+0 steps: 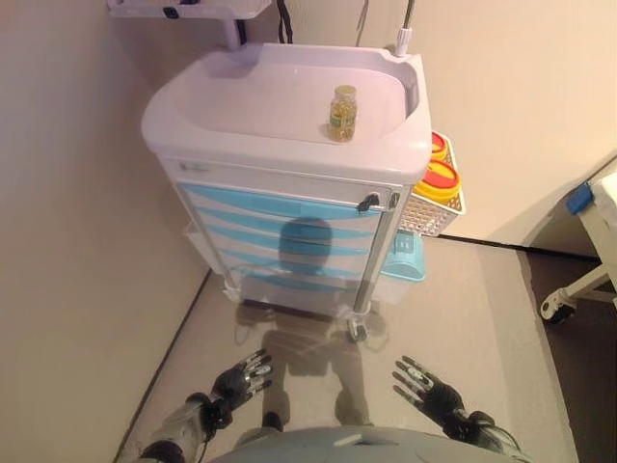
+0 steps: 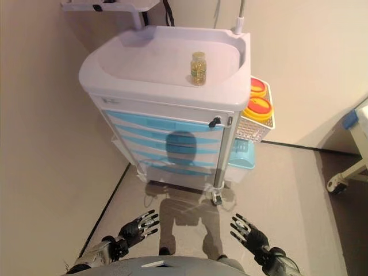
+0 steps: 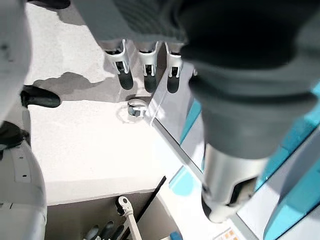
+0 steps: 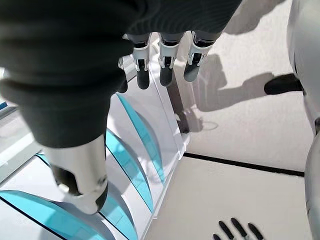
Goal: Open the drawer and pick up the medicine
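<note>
Standing upright on the white top of the cart (image 1: 241, 145) you see one medicine bottle (image 1: 343, 113), above a stack of blue drawers (image 1: 280, 230), all closed; their exact count is hard to make out. Your left hand (image 1: 243, 377) and right hand (image 1: 424, 385) hang low over the floor, fingers spread, holding nothing. Two yellow-lidded containers (image 1: 440, 177) sit in a side basket (image 1: 424, 214), partly cut off by the cart's rim.

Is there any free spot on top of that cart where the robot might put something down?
Yes. The cart top is bare to the left of and behind the small bottle, which stands near its front right edge. The right side is crowded: a basket with yellow-lidded containers hangs there. The floor between the cart and both open hands is free.
</note>
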Controlling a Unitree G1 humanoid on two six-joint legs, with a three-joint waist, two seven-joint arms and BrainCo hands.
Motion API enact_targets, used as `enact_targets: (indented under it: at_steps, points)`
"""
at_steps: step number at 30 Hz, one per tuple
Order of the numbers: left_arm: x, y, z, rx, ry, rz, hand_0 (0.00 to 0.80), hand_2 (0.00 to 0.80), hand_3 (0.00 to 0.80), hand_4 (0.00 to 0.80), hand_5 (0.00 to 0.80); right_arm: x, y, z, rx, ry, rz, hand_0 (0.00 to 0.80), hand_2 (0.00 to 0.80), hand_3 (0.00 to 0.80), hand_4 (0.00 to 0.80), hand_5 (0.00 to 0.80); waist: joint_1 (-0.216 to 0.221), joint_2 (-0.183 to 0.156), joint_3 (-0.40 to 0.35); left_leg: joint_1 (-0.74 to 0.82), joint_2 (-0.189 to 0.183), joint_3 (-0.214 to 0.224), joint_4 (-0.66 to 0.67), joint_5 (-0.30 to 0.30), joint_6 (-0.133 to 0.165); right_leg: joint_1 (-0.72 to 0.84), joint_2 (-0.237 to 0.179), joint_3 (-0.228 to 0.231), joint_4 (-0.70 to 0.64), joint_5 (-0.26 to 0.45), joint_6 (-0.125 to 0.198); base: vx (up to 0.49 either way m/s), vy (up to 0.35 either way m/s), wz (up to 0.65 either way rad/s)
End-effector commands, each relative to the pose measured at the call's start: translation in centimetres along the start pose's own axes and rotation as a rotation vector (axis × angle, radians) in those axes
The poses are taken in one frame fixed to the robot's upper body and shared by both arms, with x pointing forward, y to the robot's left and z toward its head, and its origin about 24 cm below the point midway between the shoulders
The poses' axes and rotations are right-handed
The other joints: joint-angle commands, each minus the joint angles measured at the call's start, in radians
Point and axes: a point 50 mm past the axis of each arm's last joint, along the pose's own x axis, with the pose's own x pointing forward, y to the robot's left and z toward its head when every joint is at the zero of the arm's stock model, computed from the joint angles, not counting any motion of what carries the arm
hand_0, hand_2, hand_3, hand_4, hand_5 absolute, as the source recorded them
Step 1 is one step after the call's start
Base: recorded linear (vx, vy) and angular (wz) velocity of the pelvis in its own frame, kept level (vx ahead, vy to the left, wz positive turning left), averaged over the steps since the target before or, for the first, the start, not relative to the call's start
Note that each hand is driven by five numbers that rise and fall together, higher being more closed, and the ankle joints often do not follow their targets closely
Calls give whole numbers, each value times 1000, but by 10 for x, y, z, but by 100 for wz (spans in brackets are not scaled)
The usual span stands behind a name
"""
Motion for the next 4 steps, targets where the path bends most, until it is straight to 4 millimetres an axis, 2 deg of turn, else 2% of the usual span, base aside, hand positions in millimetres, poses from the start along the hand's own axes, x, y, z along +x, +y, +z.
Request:
enact_targets:
  at_steps: [1, 4]
  points:
    - [4, 2, 29, -47, -140, -5, 0, 0, 0, 0, 0, 18, 20, 13, 32, -66, 92, 0, 0, 0, 0, 0, 1, -51, 23, 3, -64, -2, -15, -73, 7, 37, 14, 9, -53, 32, 37, 0, 0, 0]
    - [4, 3, 26, -51, -130, 8, 0, 0, 0, 0, 0, 18, 20, 8, 55, -62, 91, 0, 0, 0, 0, 0, -3, -48, 18, 9, -64, 1, -23, -73, 8, 40, 15, 10, -60, 35, 39, 0, 0, 0]
